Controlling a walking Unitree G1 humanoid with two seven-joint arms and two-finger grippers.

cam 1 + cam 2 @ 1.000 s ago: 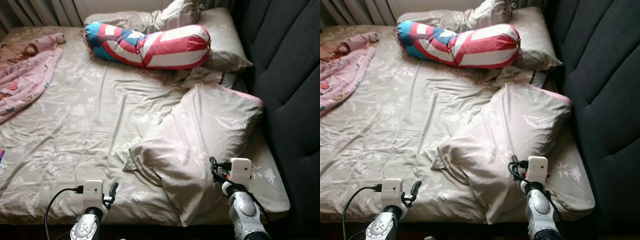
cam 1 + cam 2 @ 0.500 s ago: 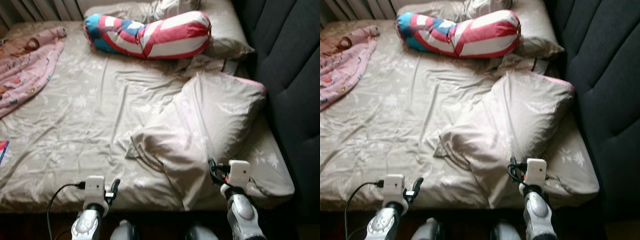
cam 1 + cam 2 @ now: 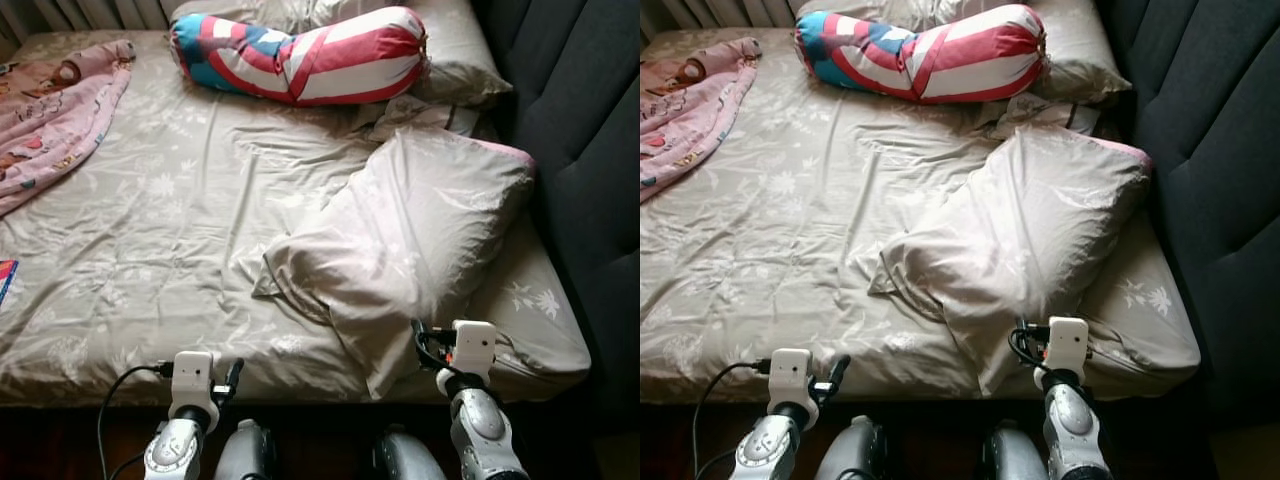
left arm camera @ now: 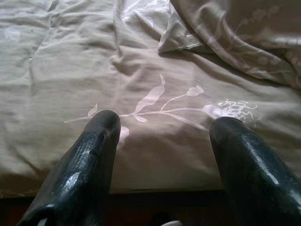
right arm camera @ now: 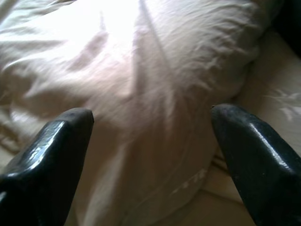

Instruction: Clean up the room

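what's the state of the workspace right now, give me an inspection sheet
surface: bed, beige floral sheet, wrinkled
job's things: loose pillow lying askew near the bed's front edge; striped bolster across the far end, against more pillows
clutter: pink blanket on the left; a colourful item at the left edge, too cropped to identify
grippers: left gripper open over bare sheet; right gripper open, facing the loose pillow
cables: black cable looping from the left wrist
surroundings: dark padded headboard on the right

Rumpled beige bed [image 3: 150,250] under loose pillow [image 3: 400,240], striped bolster [image 3: 300,60], pink blanket [image 3: 50,120].
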